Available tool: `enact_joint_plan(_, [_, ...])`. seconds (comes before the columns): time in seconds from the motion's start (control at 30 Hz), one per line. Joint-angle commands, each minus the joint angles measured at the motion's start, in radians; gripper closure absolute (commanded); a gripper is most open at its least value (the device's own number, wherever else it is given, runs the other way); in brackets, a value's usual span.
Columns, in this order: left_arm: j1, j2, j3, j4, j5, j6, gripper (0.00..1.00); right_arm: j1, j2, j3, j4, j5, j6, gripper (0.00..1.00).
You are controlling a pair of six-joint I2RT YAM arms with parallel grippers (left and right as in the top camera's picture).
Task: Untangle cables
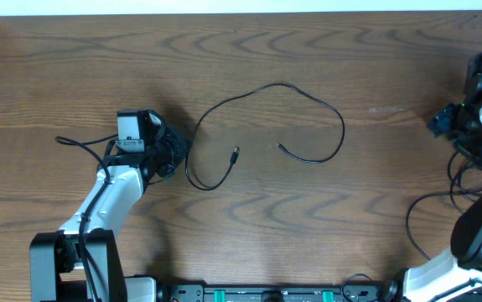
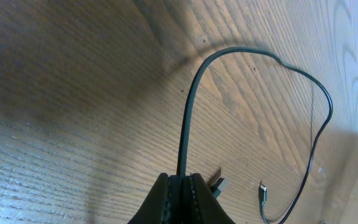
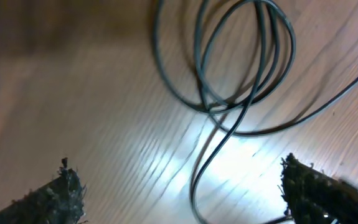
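Left gripper (image 2: 179,186) pinches the cable (image 1: 284,85) near one plug, likely to pull its loop straight across the table (image 1: 308,243); right gripper (image 3: 177,168) stands open, empty.

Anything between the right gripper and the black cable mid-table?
Nothing visible. Only bare table lies between the open right gripper and the cable; the left gripper grips its far side.

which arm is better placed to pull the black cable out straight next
Left. The left gripper is shut on the black cable, so it could probably just pull. The right gripper is open and far off to the right.
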Motion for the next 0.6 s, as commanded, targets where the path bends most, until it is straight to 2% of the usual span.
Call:
enact_joint_plan(0.0, [0.002, -0.008, 0.006, -0.003, 0.003, -0.008, 0.92, -0.045, 0.063, -0.008, 0.028, 0.027, -0.021, 0.01])
enact_joint_plan(0.13, [0.002, -0.007, 0.006, -0.003, 0.003, -0.008, 0.92, -0.09, 0.127, -0.023, 0.1, -0.035, -0.127, 0.01])
enact_joint_plan(0.4, [0.002, -0.007, 0.006, -0.003, 0.003, -0.008, 0.92, -0.196, 0.169, -0.166, 0.374, -0.218, -0.326, 0.01])
enact_joint_plan(0.5, [0.002, -0.008, 0.006, -0.003, 0.003, -0.008, 0.92, -0.22, 0.169, -0.241, 0.458, -0.326, -0.343, 0.12])
enact_joint_plan(0.57, [0.002, -0.008, 0.006, -0.003, 0.0, -0.008, 0.92, -0.222, 0.169, -0.286, 0.509, -0.39, -0.344, 0.27])
